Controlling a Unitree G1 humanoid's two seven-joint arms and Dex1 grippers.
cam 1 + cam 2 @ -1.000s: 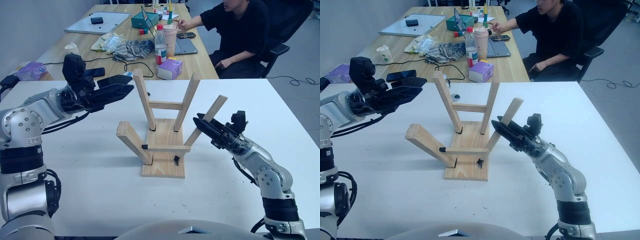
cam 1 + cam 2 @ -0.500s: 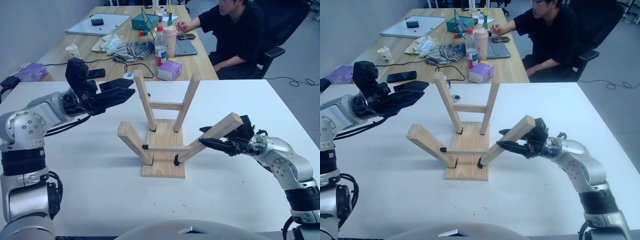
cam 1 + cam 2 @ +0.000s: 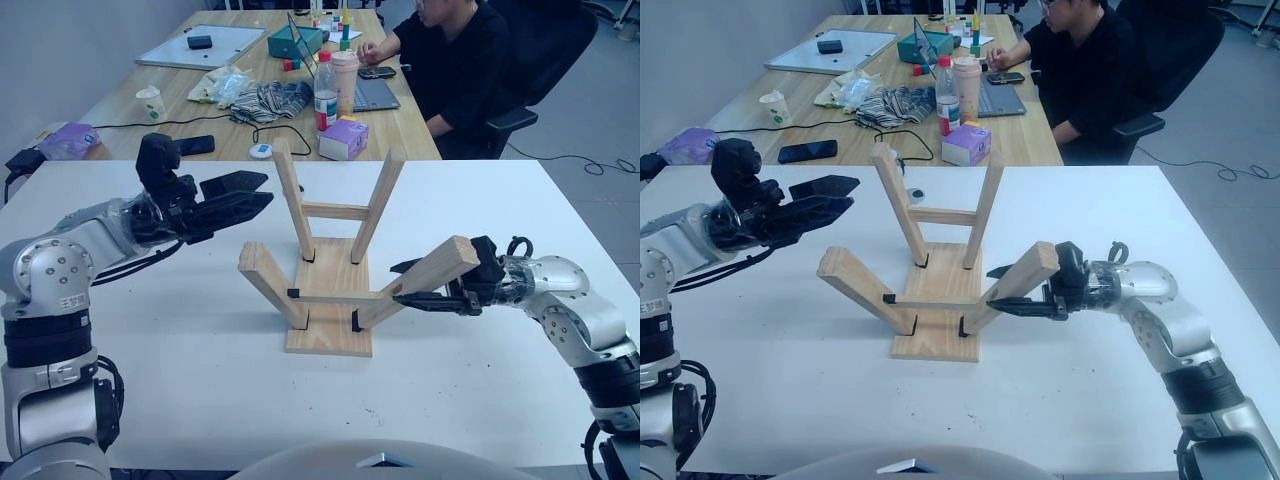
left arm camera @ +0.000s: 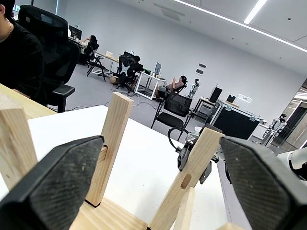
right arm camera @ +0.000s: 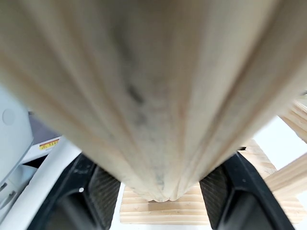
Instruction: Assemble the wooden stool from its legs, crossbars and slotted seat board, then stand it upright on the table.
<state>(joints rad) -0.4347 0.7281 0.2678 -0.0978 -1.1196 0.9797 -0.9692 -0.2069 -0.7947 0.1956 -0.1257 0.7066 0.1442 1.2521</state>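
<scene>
Stool inverted; right gripper is now clamping its 3 o'clock leg, levering it lower, likely reseating; left gripper is hovering open at 10 o'clock.

Blurred leg close up hides most of seat board.

Left end effector agape — right clamped

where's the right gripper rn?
In the head views, on the robot's right: the right gripper is closed on the outward-leaning leg nearest it, beside the seat board.
</scene>
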